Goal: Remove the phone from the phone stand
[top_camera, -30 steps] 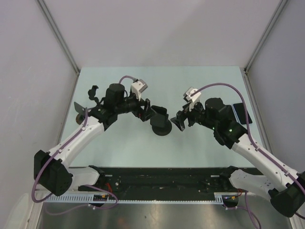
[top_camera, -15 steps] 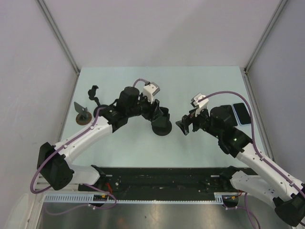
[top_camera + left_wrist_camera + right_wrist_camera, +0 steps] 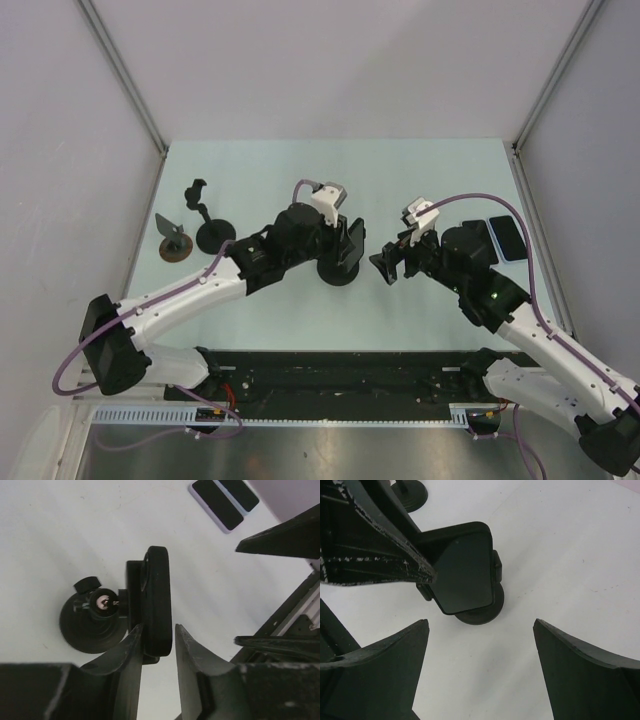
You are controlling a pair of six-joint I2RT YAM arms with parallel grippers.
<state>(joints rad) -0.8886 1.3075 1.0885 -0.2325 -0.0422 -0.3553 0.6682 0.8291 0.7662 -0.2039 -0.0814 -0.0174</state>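
Note:
The black phone (image 3: 353, 243) stands upright, clamped in a black phone stand (image 3: 337, 273) with a round base at the table's middle. In the left wrist view the phone (image 3: 157, 580) is edge-on, above the stand's base (image 3: 82, 630). My left gripper (image 3: 158, 627) has its fingers on both faces of the phone's lower end, slightly open. My right gripper (image 3: 480, 622) is open wide, a short way to the right of the stand, facing the phone's dark screen (image 3: 465, 575). From above, the left gripper (image 3: 348, 250) covers much of the phone.
Two other phones (image 3: 505, 238) lie flat at the right edge of the table. Two more stands are at the left: a black one (image 3: 205, 225) and one on a brown base (image 3: 175, 243). A black rail (image 3: 340, 375) runs along the near edge.
My left arm shifted a little to the right at the phone stand, and its jaws narrowed around the phone. The right arm drew back slightly and then held still.

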